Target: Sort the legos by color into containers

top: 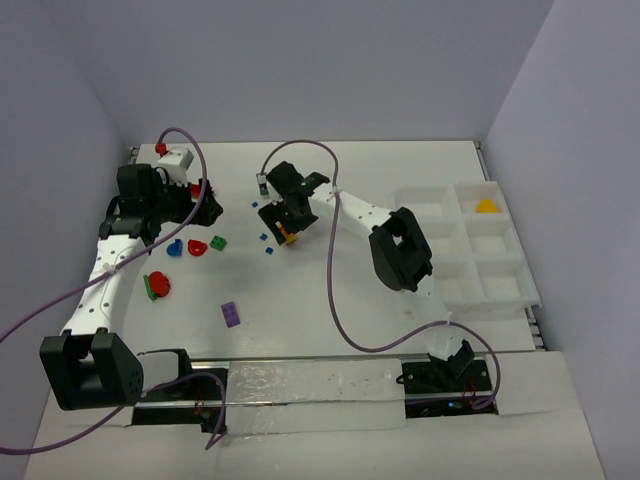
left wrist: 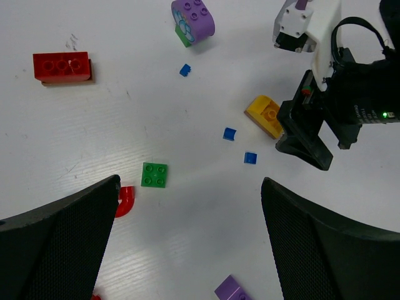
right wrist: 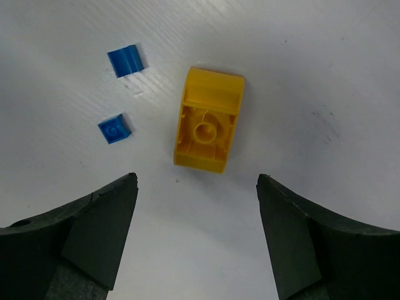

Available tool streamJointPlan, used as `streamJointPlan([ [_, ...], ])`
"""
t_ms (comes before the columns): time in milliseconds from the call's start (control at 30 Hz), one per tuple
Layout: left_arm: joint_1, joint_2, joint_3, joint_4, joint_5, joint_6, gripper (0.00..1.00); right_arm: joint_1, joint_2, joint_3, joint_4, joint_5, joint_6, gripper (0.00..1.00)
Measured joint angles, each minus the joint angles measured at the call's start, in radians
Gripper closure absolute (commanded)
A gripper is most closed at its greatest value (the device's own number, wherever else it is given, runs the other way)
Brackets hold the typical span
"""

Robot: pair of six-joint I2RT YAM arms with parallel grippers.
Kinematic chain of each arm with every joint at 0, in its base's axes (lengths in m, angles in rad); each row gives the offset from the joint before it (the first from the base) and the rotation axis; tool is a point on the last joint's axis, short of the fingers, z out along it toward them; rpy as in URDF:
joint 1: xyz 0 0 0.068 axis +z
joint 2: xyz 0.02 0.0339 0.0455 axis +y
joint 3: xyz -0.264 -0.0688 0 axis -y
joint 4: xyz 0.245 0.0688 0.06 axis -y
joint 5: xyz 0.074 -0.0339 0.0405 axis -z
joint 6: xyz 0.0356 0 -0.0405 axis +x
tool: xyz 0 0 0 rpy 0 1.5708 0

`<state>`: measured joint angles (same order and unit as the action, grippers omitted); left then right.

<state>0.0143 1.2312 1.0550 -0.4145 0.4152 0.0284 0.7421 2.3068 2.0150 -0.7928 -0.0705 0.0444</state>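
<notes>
My right gripper point(top: 284, 224) is open and hovers just over a yellow-orange brick point(top: 290, 238) near the table's middle. In the right wrist view the brick point(right wrist: 207, 120) lies upside down just ahead of the open gripper point(right wrist: 197, 181), untouched. My left gripper point(top: 203, 203) is open and empty at the left. In its wrist view the gripper point(left wrist: 187, 212) hangs above bare table, with a green brick point(left wrist: 154, 174) and a red arch piece point(left wrist: 125, 201) by its left finger. The white divided tray point(top: 463, 235) stands at the right, with one yellow piece point(top: 486, 206) in a far compartment.
Two tiny blue bricks point(right wrist: 127, 61) point(right wrist: 115, 129) lie left of the yellow brick. A red brick point(left wrist: 62, 67), a purple-and-green round piece point(left wrist: 192, 19) and a purple plate point(top: 231, 313) lie around. A red-and-green piece point(top: 157, 286) sits by the left arm.
</notes>
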Motion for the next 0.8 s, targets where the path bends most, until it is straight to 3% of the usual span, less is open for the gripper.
streamJointPlan([
  [233,0.000,0.000,0.000,0.000,0.000,-0.001,0.01,-0.003,0.072,0.058,0.000,0.005,0.000,0.26],
  [367,0.000,0.000,-0.003,0.000,0.000,-0.003,0.01,-0.007,0.105,0.088,0.000,0.003,0.001,0.42],
  [467,0.000,0.000,-0.009,0.002,0.000,-0.005,0.01,-0.008,0.110,0.092,0.001,-0.001,0.002,0.69],
  [600,0.000,0.008,-0.017,0.003,0.003,-0.017,0.01,-0.013,0.110,0.090,0.009,-0.030,0.006,0.91],
  [700,0.001,0.019,-0.017,0.004,0.019,-0.035,0.01,-0.024,0.084,0.046,0.041,-0.081,0.008,1.00],
  [800,0.015,0.024,-0.021,0.009,0.073,-0.052,0.01,-0.045,-0.002,-0.066,0.058,-0.175,0.010,1.00],
])
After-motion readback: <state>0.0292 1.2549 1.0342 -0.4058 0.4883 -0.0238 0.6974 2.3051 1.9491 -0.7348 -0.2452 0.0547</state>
